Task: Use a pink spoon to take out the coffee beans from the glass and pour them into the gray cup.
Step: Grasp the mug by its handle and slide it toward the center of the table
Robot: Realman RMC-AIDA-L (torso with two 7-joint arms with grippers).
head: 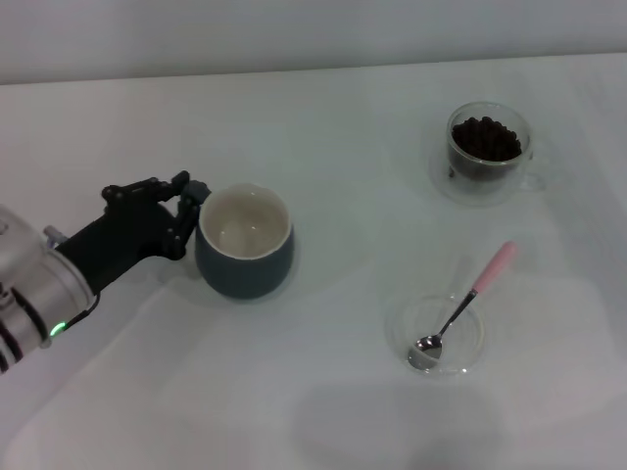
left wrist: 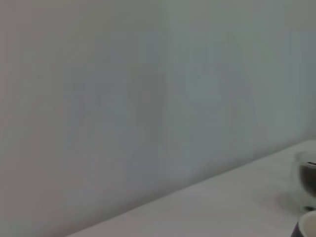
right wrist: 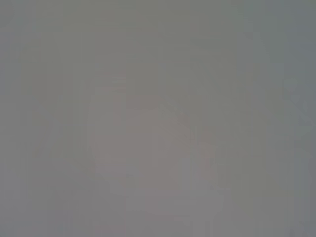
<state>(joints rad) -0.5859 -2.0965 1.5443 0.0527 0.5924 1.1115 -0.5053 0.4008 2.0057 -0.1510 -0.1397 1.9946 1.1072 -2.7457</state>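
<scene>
My left pincer (head: 192, 201) pinches the rounded gray cup's (head: 244, 257) handle (cream inside), the clear glass (head: 487, 149) heaped with dark coffee beans (head: 484, 138).

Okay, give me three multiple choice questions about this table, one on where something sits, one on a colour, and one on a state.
1. Where does the pink spoon lie?
A. In the gray cup
B. With its bowl on the clear saucer
C. In the glass

2. What colour is the inside of the gray cup?
A. Cream-white
B. Red
C. Black

3. What is the state of the glass?
A. Tipped over
B. Empty
C. Upright, holding coffee beans

Answers: 1 B, the spoon's metal bowl rests on the saucer. 2 A, the cup's inside is pale. 3 C, dark beans fill the standing glass.
</scene>
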